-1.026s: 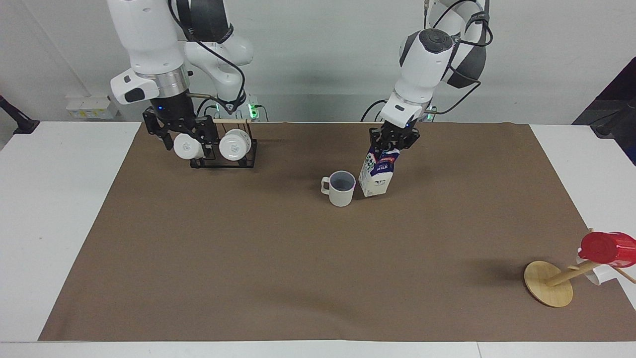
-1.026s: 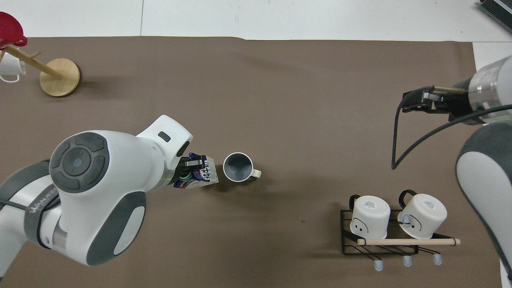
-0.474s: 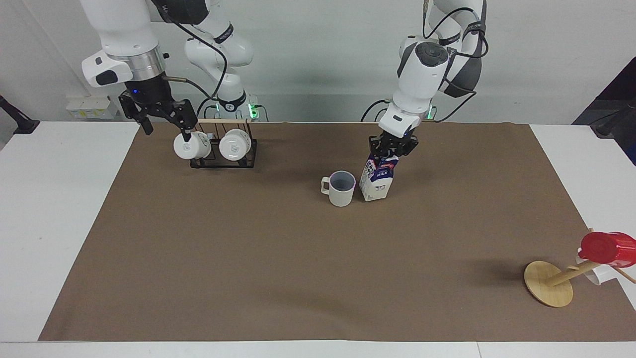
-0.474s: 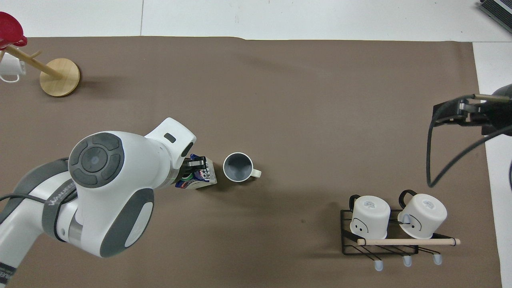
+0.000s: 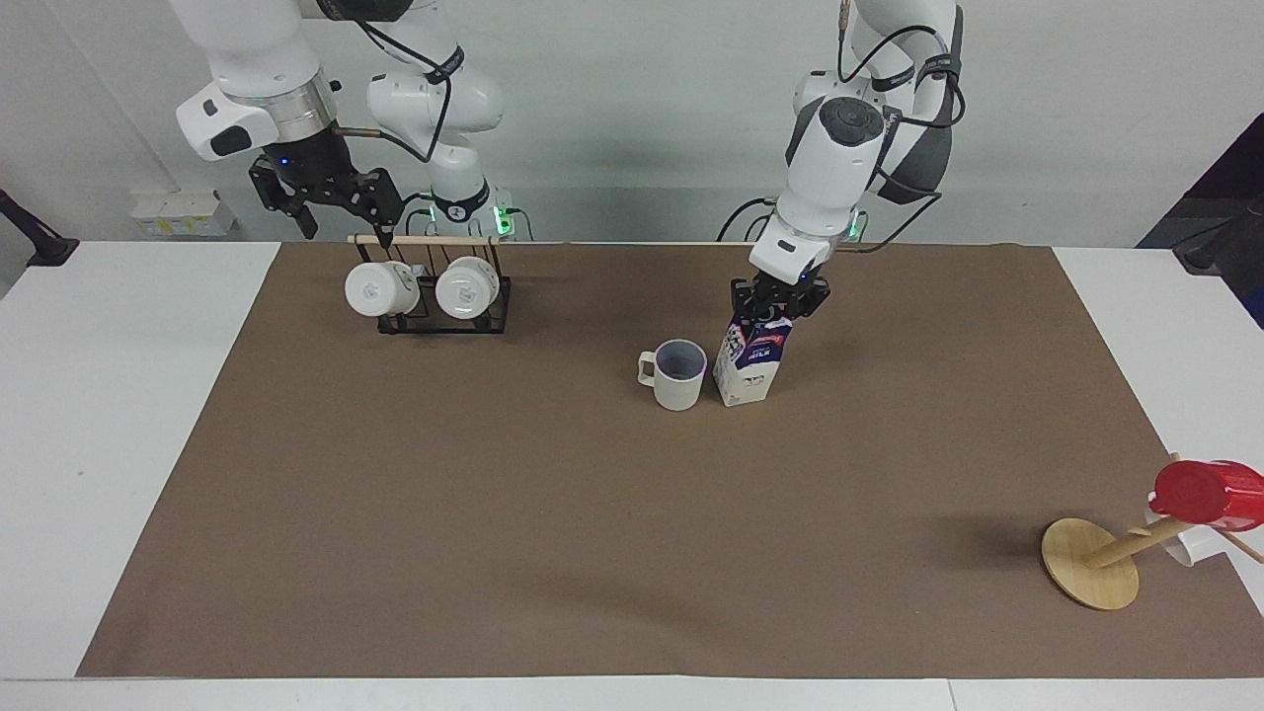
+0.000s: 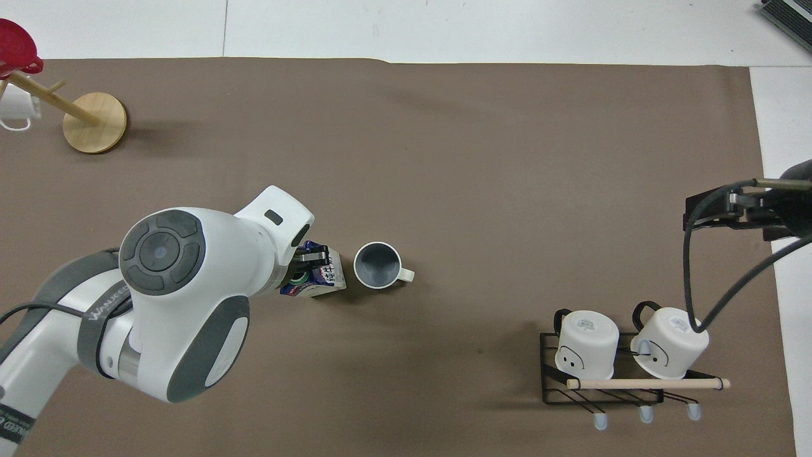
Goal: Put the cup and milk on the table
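The cup (image 5: 679,375) (image 6: 377,265), off-white with a grey-blue inside, stands upright on the brown sheet of the table (image 5: 592,553), its handle toward the right arm's end. Close beside it, toward the left arm's end, the milk (image 5: 750,363) (image 6: 323,279) stands on the sheet, blue above and white below. My left gripper (image 5: 780,301) (image 6: 304,263) sits at the carton's gable top; the arm hides most of the carton from overhead. My right gripper (image 5: 346,232) (image 6: 698,212) hangs open and empty, high up near the mug rack.
A black wire rack (image 5: 494,321) (image 6: 549,393) with two white mugs and a wooden rod stands near the robots at the right arm's end. An upright wooden stand (image 5: 1089,563) (image 6: 95,122) with a red cup (image 5: 1210,492) (image 6: 16,47) stands at the far corner at the left arm's end.
The left arm has lowered the tilted milk onto the sheet and stood it nearly upright beside the cup. The right gripper has moved a little way, still high up.
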Motion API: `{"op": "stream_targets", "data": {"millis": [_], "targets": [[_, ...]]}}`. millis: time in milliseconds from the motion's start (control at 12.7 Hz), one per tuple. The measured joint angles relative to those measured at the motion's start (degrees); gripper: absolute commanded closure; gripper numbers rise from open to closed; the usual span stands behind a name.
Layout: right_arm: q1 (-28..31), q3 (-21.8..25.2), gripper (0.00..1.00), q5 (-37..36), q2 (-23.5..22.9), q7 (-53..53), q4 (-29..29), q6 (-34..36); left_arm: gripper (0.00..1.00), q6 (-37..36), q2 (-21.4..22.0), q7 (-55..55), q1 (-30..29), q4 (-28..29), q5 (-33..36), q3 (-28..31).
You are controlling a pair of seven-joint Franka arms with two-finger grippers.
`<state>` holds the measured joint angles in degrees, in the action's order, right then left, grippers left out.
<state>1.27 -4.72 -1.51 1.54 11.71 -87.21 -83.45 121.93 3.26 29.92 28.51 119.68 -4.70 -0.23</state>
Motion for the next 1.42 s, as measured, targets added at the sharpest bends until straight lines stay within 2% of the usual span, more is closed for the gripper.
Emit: {"op": "stream_targets", "data": {"millis": [316, 711, 1184, 1421], "targets": [[0.01, -0.01, 0.0, 0.11, 0.0, 0.0, 0.0, -0.02, 0.0, -1.14, 0.28, 0.28, 0.0, -0.96, 0.01, -0.01], [0.01, -0.03, 0.0, 0.13, 0.0, 0.0, 0.0, -0.02, 0.0, -12.97, 1.82, -0.16, -0.46, -10.02, 0.21, 0.84], [0.01, -0.03, 0.0, 0.13, 0.0, 0.0, 0.0, -0.02, 0.0, -21.13, 1.9, -12.09, -10.71, -17.6, 0.51, 1.88], [0.01, -0.03, 0.0, 0.13, 0.0, 0.0, 0.0, -0.02, 0.0, -26.58, 1.97, -14.54, -14.78, -21.09, 0.58, 1.99]]}}
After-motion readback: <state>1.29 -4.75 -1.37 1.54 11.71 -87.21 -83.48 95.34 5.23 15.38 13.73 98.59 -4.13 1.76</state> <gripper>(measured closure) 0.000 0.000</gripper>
